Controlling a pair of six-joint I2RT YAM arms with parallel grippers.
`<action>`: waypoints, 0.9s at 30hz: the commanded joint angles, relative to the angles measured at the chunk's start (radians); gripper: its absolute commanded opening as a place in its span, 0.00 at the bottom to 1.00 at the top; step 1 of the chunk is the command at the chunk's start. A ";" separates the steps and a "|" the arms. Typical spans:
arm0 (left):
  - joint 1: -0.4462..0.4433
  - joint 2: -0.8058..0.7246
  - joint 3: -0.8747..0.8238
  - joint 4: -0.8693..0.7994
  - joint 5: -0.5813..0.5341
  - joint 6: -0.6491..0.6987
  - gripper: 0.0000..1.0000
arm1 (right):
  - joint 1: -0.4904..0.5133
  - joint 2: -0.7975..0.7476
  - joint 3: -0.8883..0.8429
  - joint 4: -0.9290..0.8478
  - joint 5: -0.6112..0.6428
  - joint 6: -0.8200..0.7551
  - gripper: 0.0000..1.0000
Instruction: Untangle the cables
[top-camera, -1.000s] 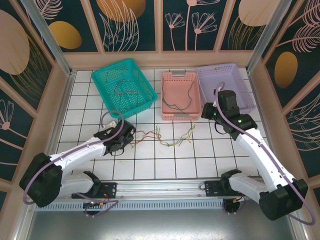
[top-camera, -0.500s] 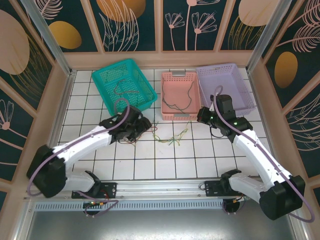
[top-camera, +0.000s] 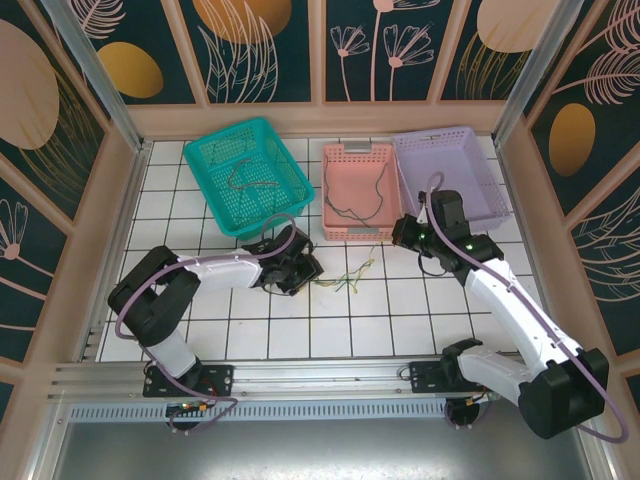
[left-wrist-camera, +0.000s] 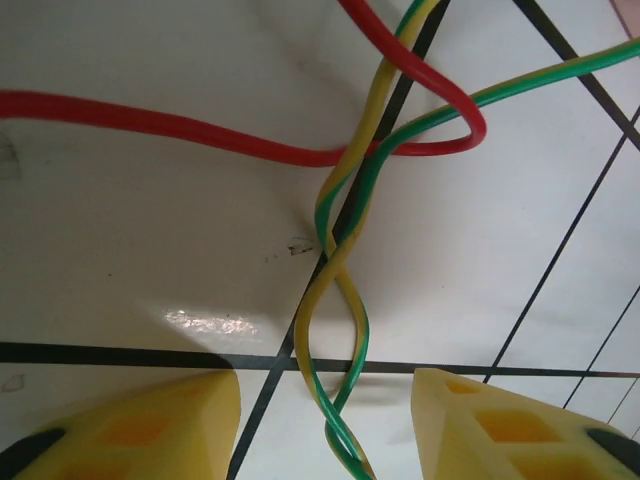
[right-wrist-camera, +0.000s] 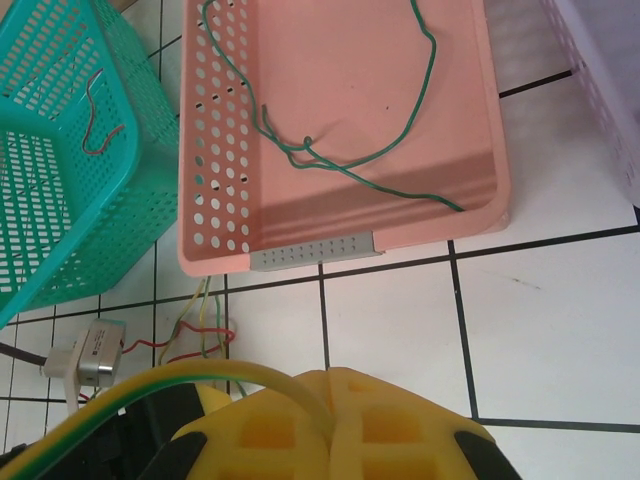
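Observation:
A tangle of thin cables (top-camera: 346, 280) lies on the white tiles in front of the pink basket. My left gripper (top-camera: 304, 268) sits low at the tangle's left end. In the left wrist view a twisted yellow and green pair (left-wrist-camera: 338, 330) runs between my open left gripper (left-wrist-camera: 325, 388), touching neither yellow fingertip (left-wrist-camera: 170, 425). A red cable (left-wrist-camera: 190, 128) loops across the pair further ahead. My right gripper (top-camera: 403, 232) hovers at the tangle's right, and in its wrist view this gripper (right-wrist-camera: 328, 385) is shut on a yellow and green cable (right-wrist-camera: 225, 377) that arcs off to the left.
A teal basket (top-camera: 205, 185) at the back left holds a dark and red cable (right-wrist-camera: 98, 128). The pink basket (top-camera: 326, 190) holds a green cable (right-wrist-camera: 345, 160). A lilac basket (top-camera: 450, 134) stands at the back right. A silver camera is mounted on my left gripper.
My left arm has swung right and stretched low across the tiles, bringing its gripper to the tangle's left end. The tangle has bunched up. My right gripper shifted slightly left.

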 joint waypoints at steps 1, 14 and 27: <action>-0.014 0.067 0.000 0.011 -0.037 0.014 0.40 | 0.003 -0.027 0.001 -0.014 -0.011 -0.009 0.00; -0.015 -0.097 -0.086 -0.123 -0.279 0.038 0.00 | -0.091 -0.094 0.097 -0.098 0.216 -0.041 0.00; -0.015 -0.129 -0.125 -0.164 -0.327 0.032 0.00 | -0.227 -0.032 0.326 -0.087 0.330 -0.022 0.00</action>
